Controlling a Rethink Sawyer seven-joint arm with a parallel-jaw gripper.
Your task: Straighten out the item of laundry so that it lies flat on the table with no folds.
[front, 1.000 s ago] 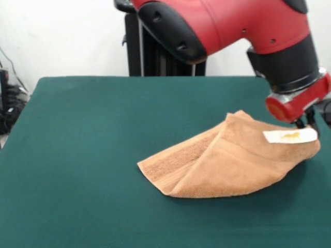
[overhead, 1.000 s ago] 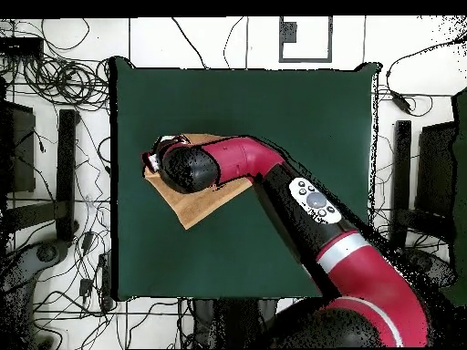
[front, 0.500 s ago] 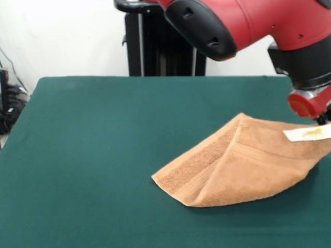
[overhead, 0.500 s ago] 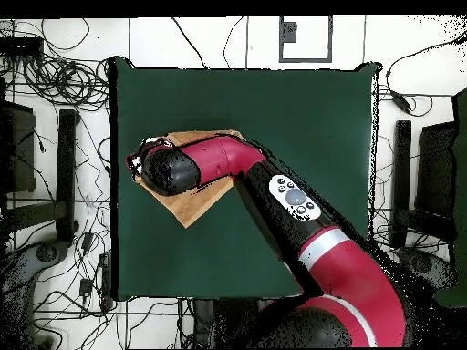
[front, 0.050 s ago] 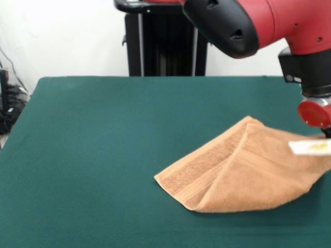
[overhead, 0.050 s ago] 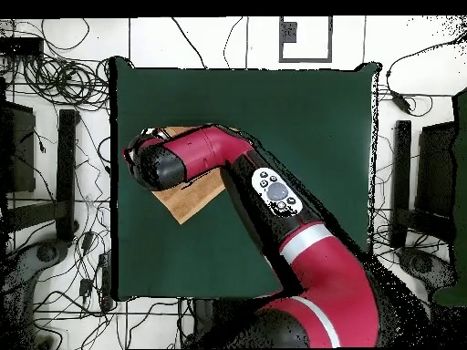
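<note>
Table (front, 0.050 s ago: 93,155): wide surface in dark green cloth, filling most of the front view; in the overhead view (overhead, 0.050 s ago: 301,118) it is a green rectangle with cables and stands on the floor around it.

Arm (front, 0.050 s ago: 269,23): red and black, coming in across the top of the front view and turning down at the right edge. In the overhead view (overhead, 0.050 s ago: 274,196) it runs from the bottom up and left, and its dark rounded end covers much of the towel.

Towel (front, 0.050 s ago: 243,173): orange-tan terry, on the table's right part in the front view, close to the right border. It is not flat: it is doubled over into a rough triangle, with one corner pointing left on the cloth, a ridge running up to a peak near the middle right, and the right end raised off the table. A coarser woven band runs along the left sloping edge. In the overhead view (overhead, 0.050 s ago: 191,199) only a tan wedge shows from under the arm, near the table's left edge.

Label (front, 0.050 s ago: 310,147): small, white, with a yellow mark, on the towel's raised right end, just below the wrist.

Gripper (front, 0.050 s ago: 327,132): only a dark tip shows under the red wrist disc at the right border, right at the raised end beside the label. Whether it is wide, narrow or clamped on the towel, I cannot tell.
</note>
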